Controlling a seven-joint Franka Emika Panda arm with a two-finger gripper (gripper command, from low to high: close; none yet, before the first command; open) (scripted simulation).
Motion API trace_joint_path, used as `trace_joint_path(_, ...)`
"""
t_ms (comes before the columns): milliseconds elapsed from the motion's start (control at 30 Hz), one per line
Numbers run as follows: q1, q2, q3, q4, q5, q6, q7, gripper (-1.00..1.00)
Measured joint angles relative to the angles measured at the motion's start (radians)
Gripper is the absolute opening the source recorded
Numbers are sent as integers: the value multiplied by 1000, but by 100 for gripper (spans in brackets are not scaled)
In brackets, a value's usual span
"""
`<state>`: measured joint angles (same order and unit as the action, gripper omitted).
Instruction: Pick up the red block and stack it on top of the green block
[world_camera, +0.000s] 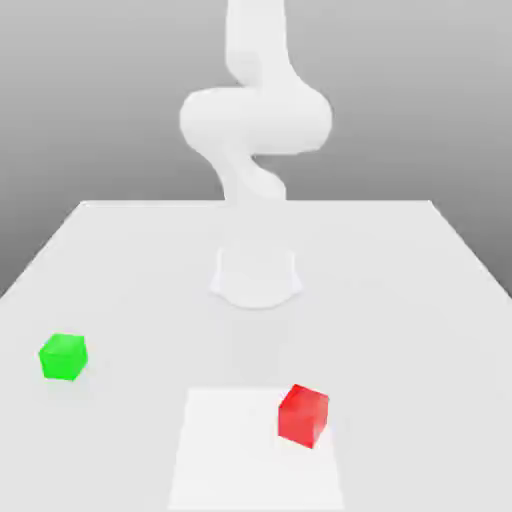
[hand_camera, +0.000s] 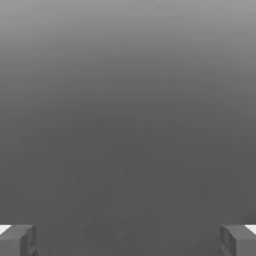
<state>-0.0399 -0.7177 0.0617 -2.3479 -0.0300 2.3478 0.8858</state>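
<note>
"What does the exterior view give you?"

"A pale tabletop (world_camera: 256, 345) with the white arm (world_camera: 256, 120) rising at its far side, base (world_camera: 256, 275) near the middle."

"And the red block?"

"The red block (world_camera: 303, 416) sits toward the near side, right of centre in the exterior view, on a whiter patch (world_camera: 230, 450). It's close to that patch's right edge, turned so its corners point off-square."

"The green block?"

"The green block (world_camera: 63, 357) is over at the exterior view's left, on the tabletop itself, well apart from the red one and a little farther back."

"Now the hand view."

"The tool (hand_camera: 128, 240) stands wide open, one finger (hand_camera: 17, 241) on each side, against a plain grey background that pales toward one edge."
</note>
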Motion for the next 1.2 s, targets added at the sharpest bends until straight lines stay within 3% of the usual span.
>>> trace_joint_path(200,-94,233,136,-125,-80,126,232,0)
trace_joint_path(433,-155,494,223,-266,-133,270,465,0)
trace_joint_path(567,-150,626,240,-347,-104,355,553,0)
trace_joint_path(667,-122,708,254,-406,-17,419,572,0)
trace_joint_path(800,-110,783,237,-409,-28,482,606,0)
trace_joint_path(1100,-17,965,102,-384,-203,628,735,0)
trace_joint_path(1133,-6,978,89,-383,-214,638,743,-100)
trace_joint_path(1200,-6,978,89,-383,-214,638,743,-100)
